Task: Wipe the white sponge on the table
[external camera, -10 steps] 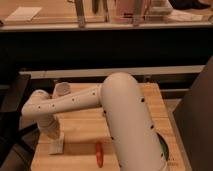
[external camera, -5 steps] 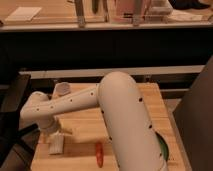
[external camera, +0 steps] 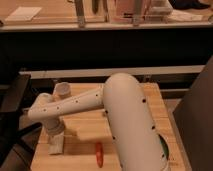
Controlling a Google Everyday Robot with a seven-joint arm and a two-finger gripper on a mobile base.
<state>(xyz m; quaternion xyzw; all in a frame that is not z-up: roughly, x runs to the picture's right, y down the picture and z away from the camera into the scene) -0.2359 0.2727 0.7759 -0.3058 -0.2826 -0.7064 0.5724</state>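
The white sponge lies flat near the front left of the light wooden table. My white arm reaches from the right across the table and bends down at the left. My gripper points straight down onto the sponge, with its wrist hiding the fingers.
A round white cup stands at the back left of the table, behind the arm. A red-orange stick-like object lies near the front edge, right of the sponge. A dark chair is at the table's left side. A green thing shows at the right.
The gripper has shifted a little along the front left of the table; the arm's elbow has moved slightly.
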